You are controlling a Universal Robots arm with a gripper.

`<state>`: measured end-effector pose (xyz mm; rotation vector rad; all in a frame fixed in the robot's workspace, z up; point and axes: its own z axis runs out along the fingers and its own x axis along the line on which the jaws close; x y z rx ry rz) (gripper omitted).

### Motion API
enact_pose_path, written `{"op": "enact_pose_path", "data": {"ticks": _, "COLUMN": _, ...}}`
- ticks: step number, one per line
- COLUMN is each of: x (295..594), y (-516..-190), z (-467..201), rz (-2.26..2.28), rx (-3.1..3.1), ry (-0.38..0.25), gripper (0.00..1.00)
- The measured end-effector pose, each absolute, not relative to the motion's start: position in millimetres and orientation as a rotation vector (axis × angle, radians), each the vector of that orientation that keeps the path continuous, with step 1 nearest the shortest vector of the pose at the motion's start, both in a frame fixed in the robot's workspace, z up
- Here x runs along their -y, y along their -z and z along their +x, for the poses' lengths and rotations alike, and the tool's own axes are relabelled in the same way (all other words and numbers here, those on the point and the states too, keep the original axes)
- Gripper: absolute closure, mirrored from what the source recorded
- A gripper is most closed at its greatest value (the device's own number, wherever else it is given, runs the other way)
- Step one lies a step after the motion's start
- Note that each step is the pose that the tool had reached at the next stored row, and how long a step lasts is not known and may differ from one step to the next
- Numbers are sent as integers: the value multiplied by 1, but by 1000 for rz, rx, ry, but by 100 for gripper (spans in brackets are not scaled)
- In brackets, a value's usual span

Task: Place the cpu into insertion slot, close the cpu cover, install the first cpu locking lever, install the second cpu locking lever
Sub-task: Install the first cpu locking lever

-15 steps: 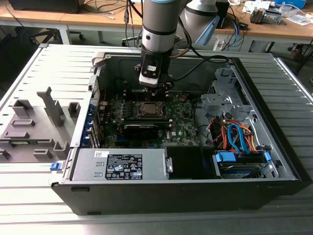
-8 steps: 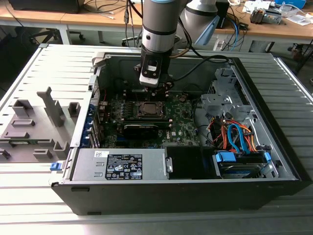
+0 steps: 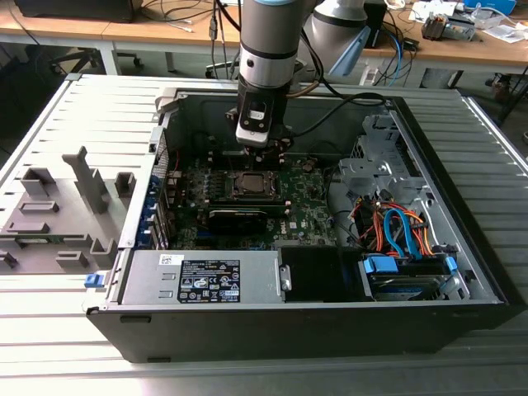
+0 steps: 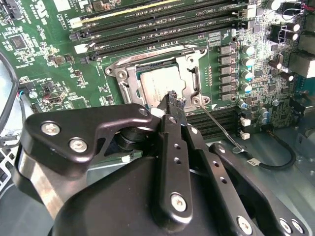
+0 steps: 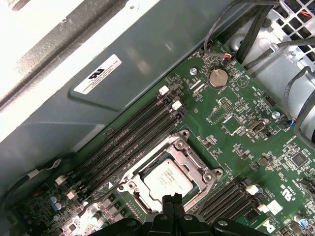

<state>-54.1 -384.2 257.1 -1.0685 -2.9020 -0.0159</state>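
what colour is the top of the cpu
Dull silver-grey. The cpu shows best in the first wrist view.

Robotics lab or workshop — an opened desktop computer case (image 3: 289,330) lies on a slatted metal table (image 3: 74,107) beneath a robot arm (image 3: 268,41), grey fixtures (image 3: 49,214) alongside, wooden benches (image 3: 148,33) strewn with cables (image 3: 177,15) behind.

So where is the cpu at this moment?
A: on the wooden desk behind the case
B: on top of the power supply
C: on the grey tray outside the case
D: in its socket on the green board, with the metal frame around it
D: in the first wrist view the cpu lies flat in the socket on the motherboard, and the cpu cover lies around it.
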Motion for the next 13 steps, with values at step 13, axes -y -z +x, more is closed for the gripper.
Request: {"op": "enact_pose_path", "data": {"ticks": 13, "x": 384, "y": -257, "z": -54, "rz": -1036, "rx": 2914, "ry": 15, "gripper": 89}}
